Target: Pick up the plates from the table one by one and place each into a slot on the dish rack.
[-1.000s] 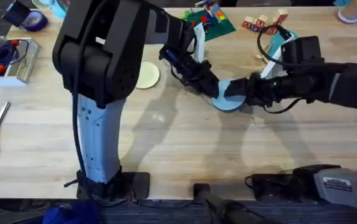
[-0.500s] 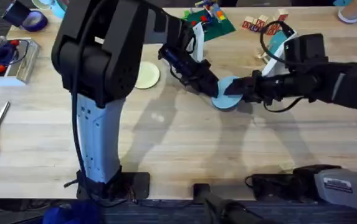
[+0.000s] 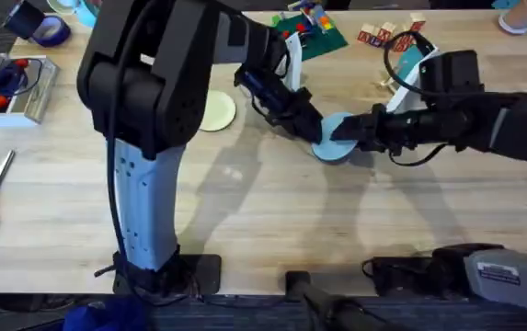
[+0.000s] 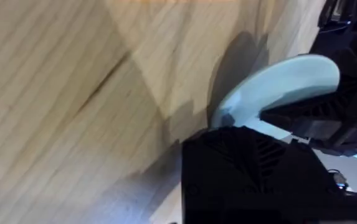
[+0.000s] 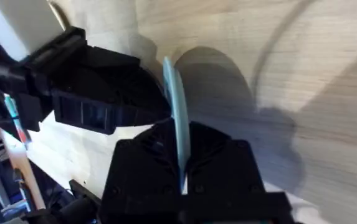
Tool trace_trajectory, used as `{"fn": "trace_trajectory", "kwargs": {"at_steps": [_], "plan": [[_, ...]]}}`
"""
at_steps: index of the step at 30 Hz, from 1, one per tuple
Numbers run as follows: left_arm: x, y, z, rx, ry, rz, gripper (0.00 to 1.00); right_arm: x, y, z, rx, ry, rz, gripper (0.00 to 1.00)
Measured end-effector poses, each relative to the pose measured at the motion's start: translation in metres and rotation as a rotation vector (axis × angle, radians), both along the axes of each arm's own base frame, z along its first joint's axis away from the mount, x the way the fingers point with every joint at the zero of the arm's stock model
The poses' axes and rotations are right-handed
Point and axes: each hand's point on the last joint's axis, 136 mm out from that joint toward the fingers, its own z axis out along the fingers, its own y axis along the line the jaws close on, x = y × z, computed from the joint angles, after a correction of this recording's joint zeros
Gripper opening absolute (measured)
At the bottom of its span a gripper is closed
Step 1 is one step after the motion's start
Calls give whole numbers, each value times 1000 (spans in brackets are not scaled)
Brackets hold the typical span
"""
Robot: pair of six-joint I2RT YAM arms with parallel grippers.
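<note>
Light blue plate [image 3: 337, 138] was held on edge between both grippers near the middle of the table [image 3: 272, 221].

Thin, smooth and round, the plate stood tilted up off the pale, grained planks, its rim seen edge-on in the right wrist view [image 5: 178, 124] and its flat face showing as a pale oval in the left wrist view [image 4: 271, 87]. The right gripper [image 3: 360, 133], black and ribbed, had its jaws clamped on the plate's rim. The left gripper [image 3: 314, 124] met the plate from the other side, its black fingers touching the rim; whether they gripped it I could not tell. The pale yellow-cream plate [image 3: 219, 112] lay flat on the table, well apart, beside the left arm.
</note>
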Motion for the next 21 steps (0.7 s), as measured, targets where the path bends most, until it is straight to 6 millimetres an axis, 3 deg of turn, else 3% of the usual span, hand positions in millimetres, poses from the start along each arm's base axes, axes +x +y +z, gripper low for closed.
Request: {"fn": "trace_trajectory", "kwargs": {"at_steps": [6,11,14,17,21], "plan": [[11,10,2,97,-55,-21,41,0,3,-1,8,-2,11,43],[27,31,14,214,-128,-13,41,0,4,-1,2,-15,30,43],[32,43,42,257,-201,-7,41,0,4,0,-6,-33,48,43],[32,51,83,273,-300,-1,41,-1,2,5,-20,-54,63,43],[23,65,132,298,-416,11,41,4,2,24,-38,-122,89,42]]}}
